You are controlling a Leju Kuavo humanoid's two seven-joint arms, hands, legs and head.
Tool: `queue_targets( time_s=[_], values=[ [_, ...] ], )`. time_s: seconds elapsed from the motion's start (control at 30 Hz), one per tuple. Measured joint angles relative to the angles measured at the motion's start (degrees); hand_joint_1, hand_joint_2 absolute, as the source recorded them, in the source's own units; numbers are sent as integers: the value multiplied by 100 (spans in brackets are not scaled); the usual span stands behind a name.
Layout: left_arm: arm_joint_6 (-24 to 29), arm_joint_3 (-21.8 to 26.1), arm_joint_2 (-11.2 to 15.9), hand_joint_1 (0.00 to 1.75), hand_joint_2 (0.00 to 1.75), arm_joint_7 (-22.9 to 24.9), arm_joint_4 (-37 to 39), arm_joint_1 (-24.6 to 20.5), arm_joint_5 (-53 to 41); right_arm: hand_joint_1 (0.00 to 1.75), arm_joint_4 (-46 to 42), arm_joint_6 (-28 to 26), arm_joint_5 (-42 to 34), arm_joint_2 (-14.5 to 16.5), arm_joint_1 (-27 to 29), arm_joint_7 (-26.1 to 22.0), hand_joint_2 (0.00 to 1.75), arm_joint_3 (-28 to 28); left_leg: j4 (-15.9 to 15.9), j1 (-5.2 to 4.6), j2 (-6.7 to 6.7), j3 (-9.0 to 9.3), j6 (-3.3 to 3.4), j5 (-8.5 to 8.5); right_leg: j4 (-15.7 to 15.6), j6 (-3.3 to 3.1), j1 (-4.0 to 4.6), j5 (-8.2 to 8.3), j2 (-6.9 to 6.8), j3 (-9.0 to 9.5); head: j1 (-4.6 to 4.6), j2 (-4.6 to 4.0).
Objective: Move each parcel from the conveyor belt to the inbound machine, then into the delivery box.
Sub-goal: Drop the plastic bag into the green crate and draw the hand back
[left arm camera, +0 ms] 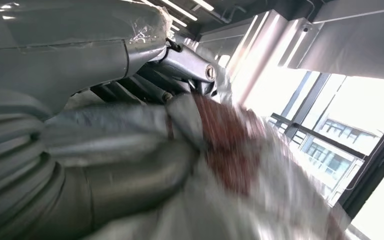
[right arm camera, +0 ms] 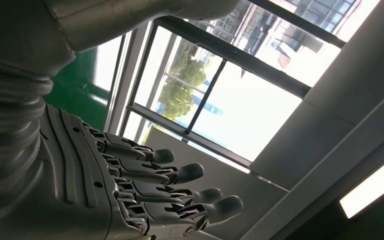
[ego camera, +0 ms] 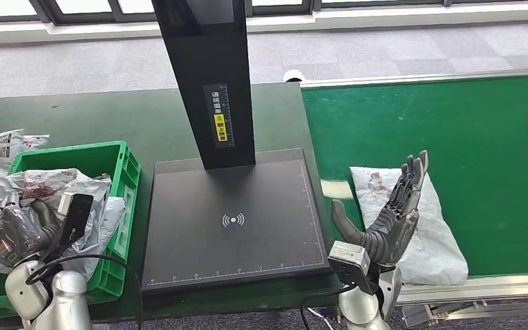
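on the green conveyor belt (ego camera: 495, 137) a white parcel (ego camera: 426, 240) lies flat near the belt's near edge, just beside the dark inbound machine (ego camera: 234, 220) with its flat scanning plate and tall black post. the right robot hand (ego camera: 392, 216) hovers over this parcel, fingers (right arm camera: 180, 172) stretched out and spread with the thumb held apart, holding nothing. at the other side of the machine, on the dark green desk (ego camera: 130, 117), stands the green delivery box (ego camera: 120, 161), with crumpled grey parcels (ego camera: 48, 189) heaped in and over it. the left robot hand (ego camera: 17, 230) sits low in that heap, its fingers open against a grey bag with red marks (left arm camera: 225, 145), which bulges around the thumb (left arm camera: 125, 185) in the left wrist view. another printed bag (ego camera: 0, 146) lies on the desk just behind the box.
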Motion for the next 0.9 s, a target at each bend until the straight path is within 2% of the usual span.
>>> queue_targets(
  time_s=[0.2, 0.33, 0.53, 0.77, 0.9],
  values=[
    [0, 452, -62, 0, 175, -668, -163, -61, 544, 0, 38, 1, 16, 0, -5, 0, 175, 0, 0, 0, -1, -1, 0, 0, 0, 0, 0, 0, 0, 0, 0, 0],
    [0, 627, -84, 0, 0, -1081, -378, -61, 1056, 0, 63, 1, 32, 0, -9, 0, 175, 0, 0, 0, -1, -2, 0, 0, 0, 0, 0, 0, 0, 0, 0, 0],
    [0, 932, -97, 0, 0, -2033, -750, -86, 2041, 0, 123, 1, 40, 0, -16, 0, 175, 0, 0, 1, -1, -1, 0, 0, 0, 0, 1, 0, 0, 0, 0, 0],
    [0, 922, -120, 0, 0, -2179, -1608, 60, 3031, 0, 203, 1, 34, 0, -28, 0, 175, -2, 0, 2, 0, 0, 0, 0, 0, 0, 1, 0, 0, -1, -1, 0],
    [0, 576, -141, 0, 0, -2190, -2401, 330, 3917, 0, 288, 1, 85, 0, -45, 1, 175, -68, 0, 1, -7, -1, 0, 0, 0, 0, 1, -2, -6, 1, -1, 0]
  ],
)
